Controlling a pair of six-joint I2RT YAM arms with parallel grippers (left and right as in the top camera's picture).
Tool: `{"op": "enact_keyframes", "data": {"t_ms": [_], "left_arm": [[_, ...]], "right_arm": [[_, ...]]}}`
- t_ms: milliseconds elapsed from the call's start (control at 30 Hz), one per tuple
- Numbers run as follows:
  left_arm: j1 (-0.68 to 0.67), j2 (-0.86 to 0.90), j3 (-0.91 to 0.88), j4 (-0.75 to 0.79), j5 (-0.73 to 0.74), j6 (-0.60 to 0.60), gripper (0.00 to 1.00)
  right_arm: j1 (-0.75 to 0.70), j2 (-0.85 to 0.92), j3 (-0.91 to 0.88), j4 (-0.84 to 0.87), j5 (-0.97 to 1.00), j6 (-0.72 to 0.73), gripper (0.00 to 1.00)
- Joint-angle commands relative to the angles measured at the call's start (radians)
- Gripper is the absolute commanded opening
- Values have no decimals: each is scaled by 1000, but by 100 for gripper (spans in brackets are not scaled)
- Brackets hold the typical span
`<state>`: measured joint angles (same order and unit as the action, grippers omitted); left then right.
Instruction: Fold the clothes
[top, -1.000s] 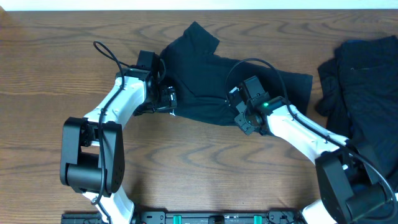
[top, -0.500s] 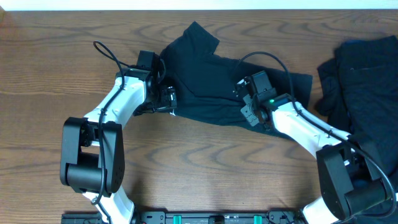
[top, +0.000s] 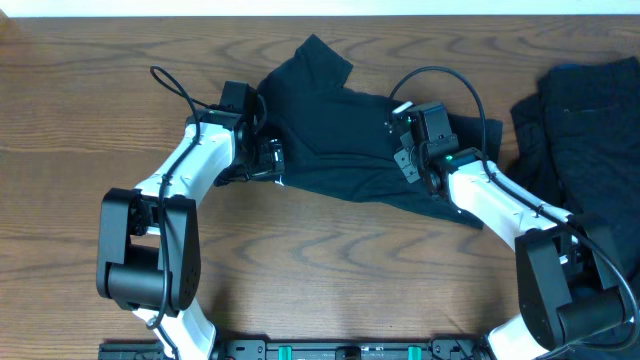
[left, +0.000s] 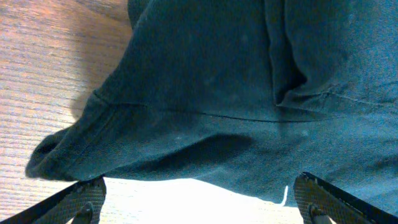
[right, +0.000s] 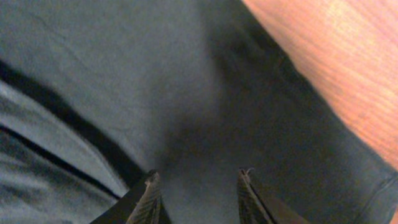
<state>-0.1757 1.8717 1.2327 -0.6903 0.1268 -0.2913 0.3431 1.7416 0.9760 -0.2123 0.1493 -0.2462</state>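
T-shirt (top: 340, 130) crumpled, upper centre of overhead frame. My left gripper (left: 199, 199) sits at its left edge, jaws spread wide, empty. My right gripper (right: 199, 186) over the cloth: jaws narrowly apart, gripping nothing.

One T-shirt (top: 330, 140), one heap of clothes (top: 590, 120), one left gripper (left: 198, 198), one right gripper (right: 198, 190), one table (top: 90, 80).

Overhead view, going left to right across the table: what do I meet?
First the left tool at the T-shirt's left edge → right tool over its right half → clothes pile.
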Motion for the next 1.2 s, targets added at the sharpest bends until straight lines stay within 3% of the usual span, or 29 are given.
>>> {"op": "enact_keyframes", "data": {"t_ms": [0,167,333,667,833,1167], "left_arm": [[2,6,-5,-1,-8,-1,98],[2,6,-5,-1,-8,-2,98],[2,6,-5,-1,-8,-2,98],[2,6,-5,-1,-8,-2,98],[2,6,-5,-1,-8,-2,98],[2,6,-5,-1,-8,-2,98]], "right_arm": [[-10,-35,47,-63,1,6,37],[0,-146,144,-381,-73,14,38],[-7,-184,138,-576,-75,14,39],[-10,-129,8,-487,-34,14,40],[-11,-117,-12,-457,38,14,33],[-16,-117,-66,-399,31,14,32]]}}
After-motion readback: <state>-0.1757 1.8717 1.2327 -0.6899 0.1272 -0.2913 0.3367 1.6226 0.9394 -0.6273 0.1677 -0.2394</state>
